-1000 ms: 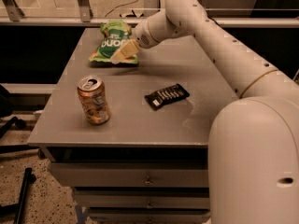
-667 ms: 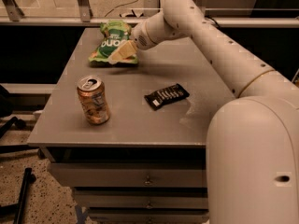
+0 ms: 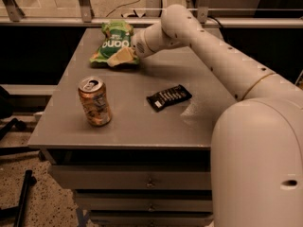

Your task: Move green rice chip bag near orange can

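Green rice chip bag (image 3: 113,44) lies flat at the far left of the tabletop (image 3: 132,124), long axis running front to back. Pincer (image 3: 124,56) is at its near right edge; its grip cannot be told. Orange can (image 3: 94,101) stands upright, well apart.

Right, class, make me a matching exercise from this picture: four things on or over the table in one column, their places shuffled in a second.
1 green rice chip bag
2 orange can
3 black wrapper
4 gripper

A upright near the table's front-left corner
B at the bag's near edge
C lying at the table's far end
D flat mid-table, right of the can

Pairs: 1-C, 2-A, 3-D, 4-B
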Available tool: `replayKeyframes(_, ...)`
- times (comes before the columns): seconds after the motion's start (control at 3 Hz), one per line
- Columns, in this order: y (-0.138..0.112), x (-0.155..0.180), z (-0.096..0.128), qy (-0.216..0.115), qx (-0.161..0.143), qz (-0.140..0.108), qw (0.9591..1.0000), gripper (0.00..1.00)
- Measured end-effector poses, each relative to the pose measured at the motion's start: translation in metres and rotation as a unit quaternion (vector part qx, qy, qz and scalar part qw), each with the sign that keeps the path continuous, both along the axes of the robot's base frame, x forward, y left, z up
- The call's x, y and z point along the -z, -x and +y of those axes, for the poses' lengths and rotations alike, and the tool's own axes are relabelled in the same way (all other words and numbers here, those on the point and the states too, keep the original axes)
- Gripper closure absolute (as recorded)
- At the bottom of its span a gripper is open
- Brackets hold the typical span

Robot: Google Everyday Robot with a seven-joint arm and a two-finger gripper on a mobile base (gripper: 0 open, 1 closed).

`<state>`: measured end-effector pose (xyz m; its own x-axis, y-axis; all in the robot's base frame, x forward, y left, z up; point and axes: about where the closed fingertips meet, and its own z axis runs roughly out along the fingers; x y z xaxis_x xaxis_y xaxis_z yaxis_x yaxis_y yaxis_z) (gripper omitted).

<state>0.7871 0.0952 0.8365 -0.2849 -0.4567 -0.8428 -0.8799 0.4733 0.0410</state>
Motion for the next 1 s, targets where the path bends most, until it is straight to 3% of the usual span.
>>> replayKeyframes(0.67, 0.004, 0.001, 0.006, -0.002, 0.0, 0.005, 1.0, 0.72)
replayKeyframes(1.0, 0.019, -0.036, 0.012, -0.001, -0.032, -0.038, 0.9988, 1.0)
